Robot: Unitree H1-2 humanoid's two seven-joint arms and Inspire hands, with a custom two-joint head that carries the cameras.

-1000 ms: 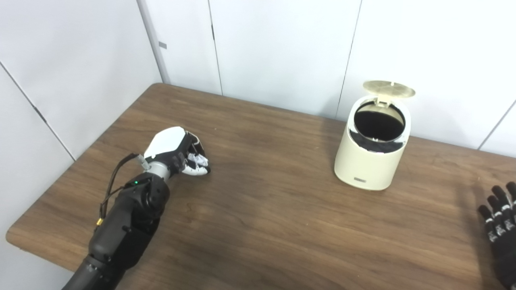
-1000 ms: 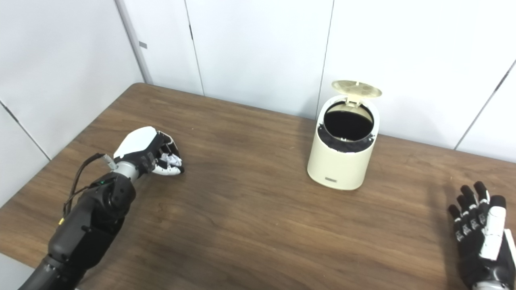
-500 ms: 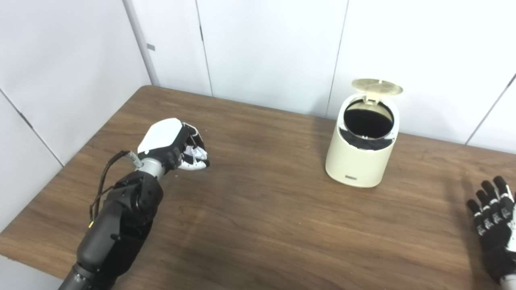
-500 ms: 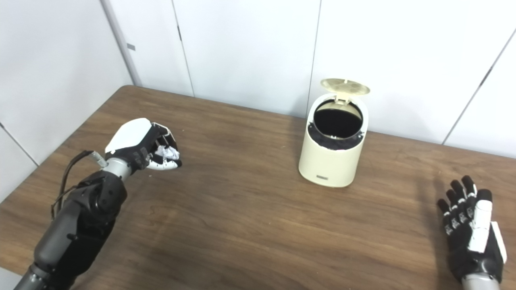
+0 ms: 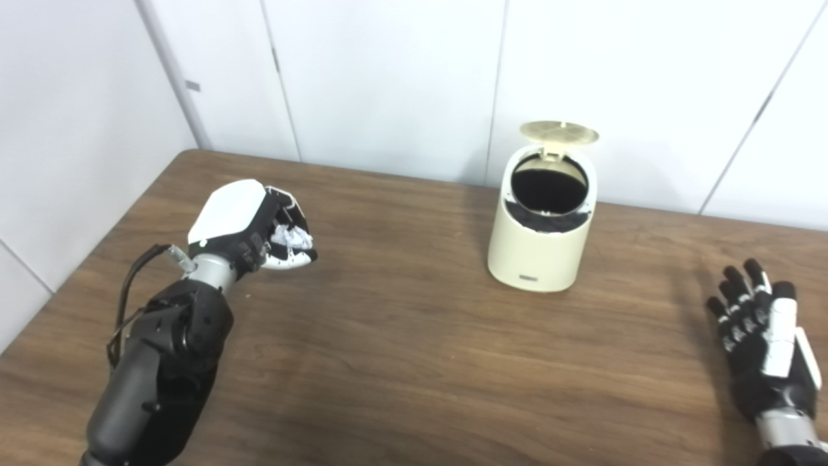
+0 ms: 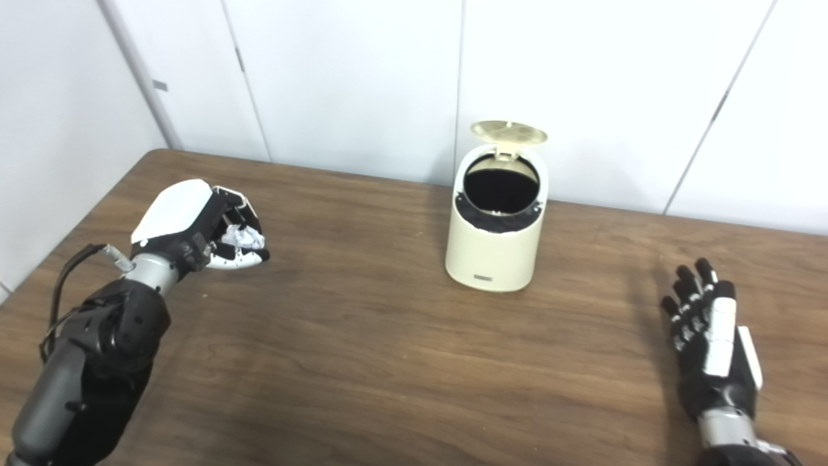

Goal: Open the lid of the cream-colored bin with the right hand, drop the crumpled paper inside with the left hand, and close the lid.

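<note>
The cream-colored bin (image 5: 540, 249) stands at the back middle of the table, its round lid (image 5: 559, 132) tipped up and its dark inside showing. Well to the left of the bin, my left hand (image 5: 249, 226) is raised above the wood and shut on the crumpled white paper (image 5: 289, 237), which shows between its fingers. My right hand (image 6: 708, 340) rests low at the right of the table, open, fingers spread, holding nothing and far from the bin.
The brown wooden table (image 5: 414, 362) runs to white wall panels (image 5: 388, 84) right behind the bin. The table's left edge (image 5: 97, 239) lies close to my left arm.
The camera has swung right, so the whole scene sits further left. My left hand has lifted off the table with the paper. The right hand has come further into view.
</note>
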